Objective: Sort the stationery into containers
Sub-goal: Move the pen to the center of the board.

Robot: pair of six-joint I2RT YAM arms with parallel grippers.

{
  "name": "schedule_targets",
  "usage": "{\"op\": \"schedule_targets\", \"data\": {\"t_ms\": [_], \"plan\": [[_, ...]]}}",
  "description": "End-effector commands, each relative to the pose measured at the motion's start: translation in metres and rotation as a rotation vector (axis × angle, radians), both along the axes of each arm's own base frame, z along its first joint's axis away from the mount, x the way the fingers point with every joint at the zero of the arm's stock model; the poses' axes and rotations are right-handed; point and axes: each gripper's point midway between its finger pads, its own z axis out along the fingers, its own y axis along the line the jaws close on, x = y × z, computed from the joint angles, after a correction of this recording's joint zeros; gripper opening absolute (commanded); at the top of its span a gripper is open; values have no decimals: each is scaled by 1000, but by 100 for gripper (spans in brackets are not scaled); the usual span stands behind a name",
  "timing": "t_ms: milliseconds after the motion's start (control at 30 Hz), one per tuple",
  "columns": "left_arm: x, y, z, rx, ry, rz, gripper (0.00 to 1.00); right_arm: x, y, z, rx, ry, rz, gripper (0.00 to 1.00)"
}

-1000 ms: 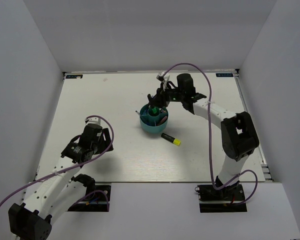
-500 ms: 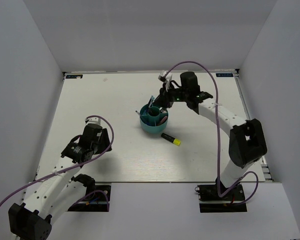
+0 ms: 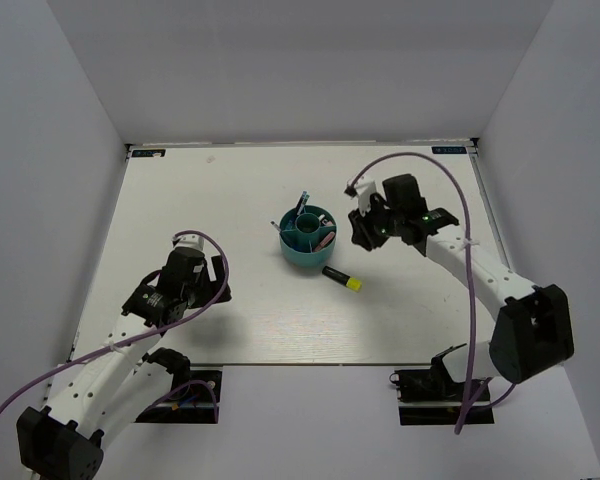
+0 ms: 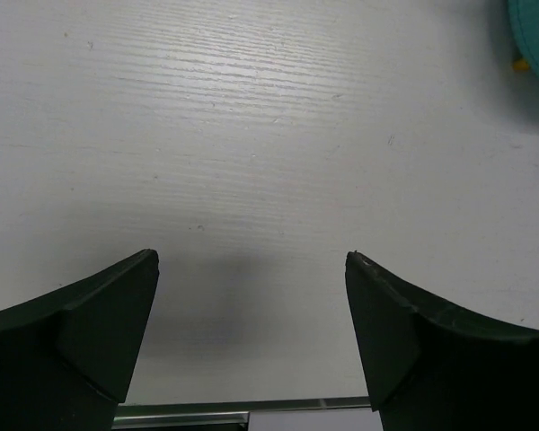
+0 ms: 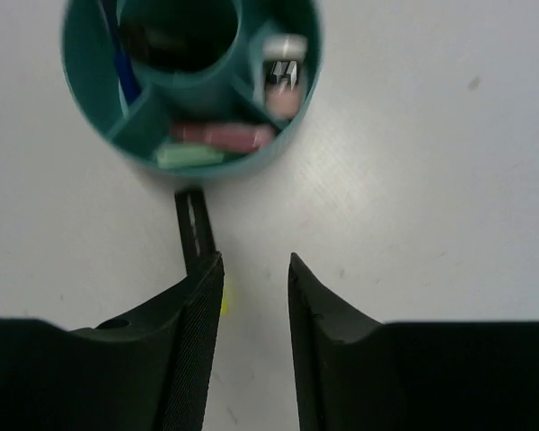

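The round teal organizer (image 3: 308, 240) stands mid-table. In the right wrist view (image 5: 190, 81) its ring compartments hold a pink marker (image 5: 223, 135), a pale green one (image 5: 189, 156), a blue pen (image 5: 124, 76) and a black-and-white item (image 5: 285, 76). A black marker with a yellow cap (image 3: 341, 277) lies on the table just outside the organizer, partly behind my right gripper's left finger (image 5: 194, 229). My right gripper (image 3: 359, 236) (image 5: 254, 260) is open and empty, to the right of the organizer. My left gripper (image 3: 218, 285) (image 4: 251, 260) is open and empty over bare table.
White walls close in the table on the left, back and right. The table's near metal edge (image 4: 216, 415) shows under the left gripper. A corner of the organizer (image 4: 534, 36) shows at the top right of the left wrist view.
My right gripper was over the organizer with a green-capped marker. It has let go and moved right and towards the near side. The left arm has not moved.
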Motion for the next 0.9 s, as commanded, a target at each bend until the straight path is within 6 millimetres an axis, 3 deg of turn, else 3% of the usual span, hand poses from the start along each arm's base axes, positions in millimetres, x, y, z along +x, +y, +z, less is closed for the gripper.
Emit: {"op": "schedule_targets", "data": {"t_ms": [0, 67, 233, 867], "plan": [[3, -4, 5, -19, -15, -14, 96, -35, -10, -58, -118, 154, 97, 38], [2, -4, 5, -20, -15, -15, 97, -35, -10, -75, -142, 190, 114, 38], [2, -4, 4, -17, -13, -15, 97, -36, -9, -89, -142, 216, 115, 38], [1, -7, 2, -30, -3, -29, 97, -42, -8, -94, -121, 257, 93, 43]]}}
